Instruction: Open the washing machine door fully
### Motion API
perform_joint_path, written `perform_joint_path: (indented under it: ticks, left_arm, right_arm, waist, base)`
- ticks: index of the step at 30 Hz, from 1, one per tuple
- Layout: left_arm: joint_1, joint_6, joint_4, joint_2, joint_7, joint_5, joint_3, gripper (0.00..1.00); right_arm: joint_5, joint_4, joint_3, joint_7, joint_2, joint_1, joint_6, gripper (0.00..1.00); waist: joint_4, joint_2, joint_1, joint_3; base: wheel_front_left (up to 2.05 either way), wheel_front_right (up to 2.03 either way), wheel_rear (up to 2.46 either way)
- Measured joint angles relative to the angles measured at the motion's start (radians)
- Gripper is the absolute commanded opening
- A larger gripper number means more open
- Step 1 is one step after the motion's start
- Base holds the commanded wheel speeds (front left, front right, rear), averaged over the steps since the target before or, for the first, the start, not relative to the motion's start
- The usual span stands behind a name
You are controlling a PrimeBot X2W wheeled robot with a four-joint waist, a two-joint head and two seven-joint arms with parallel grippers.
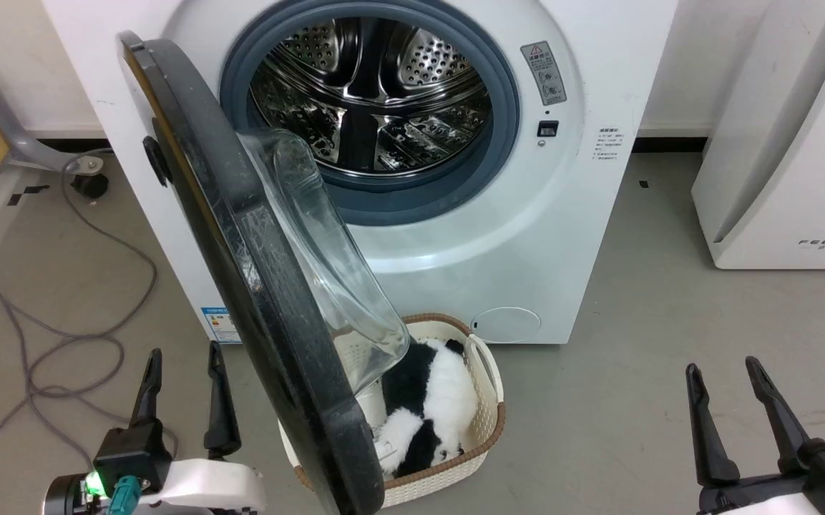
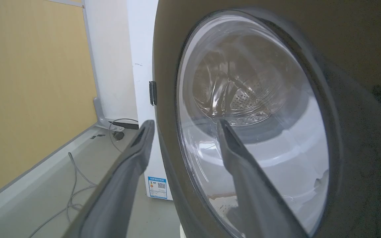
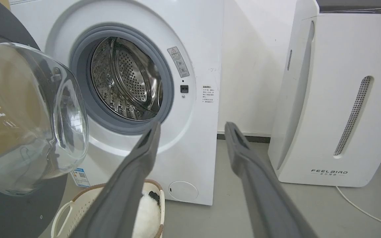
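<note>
Head view: the washing machine is seen at the far side on the grey floor, drum mouth exposed. The washing machine door, hinged at the left of the opening, is found swung out roughly square to the machine front, its long edge running from far to near and its free edge hanging over a wicker basket in which a black-and-white plush toy is laid. The left gripper is noted near, just left of the door's free edge; its fingers are parted and nothing is held. The right gripper is noted well apart on the right, fingers likewise parted and empty. A loose grey cable is strewn on the floor at left. Left wrist view: the door's glossy outer face and its glass bowl are faced closely past the spread left gripper; contact cannot be told. A yellow wall panel bounds the left. Right wrist view: the right gripper is aimed at the machine front, with the door's inner side at left and a white appliance marked FEELBIRD at right. The left arm is judged nearer, and it lies on the outer side of the door; a rightward push on the outer face is judged enough to swing the door shut.
</note>
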Motion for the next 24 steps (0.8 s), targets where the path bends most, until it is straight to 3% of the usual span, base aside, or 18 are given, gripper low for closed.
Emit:
perform_joint_path:
  ticks: [1, 7, 14, 24]
  left_arm:
    - [0.000, 0.000, -0.002, 0.000, 0.000, 0.000, 0.001, 0.00]
    - [-0.003, -0.004, -0.040, 0.000, 0.000, 0.004, 0.030, 0.00]
    - [-0.042, -0.025, -0.226, 0.000, 0.000, 0.015, 0.047, 0.00]
    - [-0.092, -0.093, -0.528, 0.000, -0.001, 0.058, -0.124, 0.00]
  right_arm:
    - [0.000, 0.002, -0.001, 0.000, 0.000, 0.000, 0.000, 1.00]
    - [0.000, 0.010, -0.012, 0.000, 0.000, 0.003, 0.000, 1.00]
    - [0.009, 0.006, -0.011, 0.000, 0.001, 0.004, 0.000, 1.00]
    - [0.009, -0.001, -0.003, 0.000, 0.001, 0.017, 0.000, 1.00]
  waist:
    - [0.001, 0.0000, 0.0000, -0.001]
    - [0.008, 0.0000, -0.0001, -0.006]
    - [0.017, 0.0000, 0.0000, -0.011]
    - [0.024, 0.0000, 0.0000, -0.016]
  base:
    - [0.00, 0.00, 0.00]
    - [0.00, 0.00, 0.00]
    - [0.00, 0.00, 0.00]
    - [0.00, 0.00, 0.00]
